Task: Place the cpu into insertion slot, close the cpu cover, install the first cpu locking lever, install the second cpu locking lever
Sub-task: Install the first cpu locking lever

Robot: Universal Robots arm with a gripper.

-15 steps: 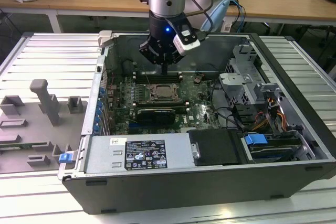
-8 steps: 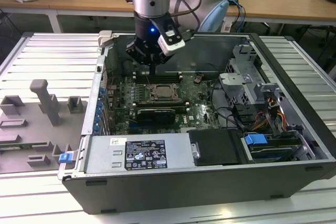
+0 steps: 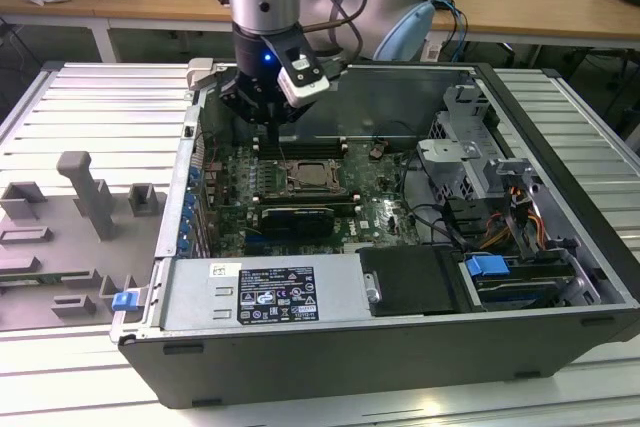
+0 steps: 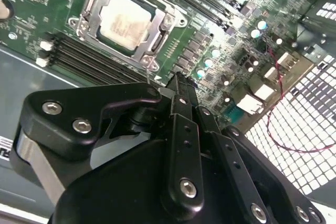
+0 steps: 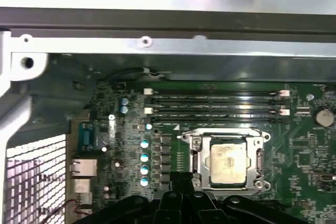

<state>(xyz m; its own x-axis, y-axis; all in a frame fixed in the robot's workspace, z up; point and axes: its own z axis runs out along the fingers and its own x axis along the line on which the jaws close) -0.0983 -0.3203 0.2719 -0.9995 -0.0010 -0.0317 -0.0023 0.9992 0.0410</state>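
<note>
Gripper hangs pinched closed on nothing near the memory slots, toward the edge of the motherboard by the case wall, since, I judge, my cpu already sits in the insertion slot mid-board with the cpu cover lying flat around it.

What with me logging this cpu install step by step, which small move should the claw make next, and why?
Probably ease the claw down toward the socket edge nearest it. The cpu is seated with the cpu cover flat around it, and the claw, shut and empty, hangs just beside that edge. I cannot tell whether the levers are latched.
</note>
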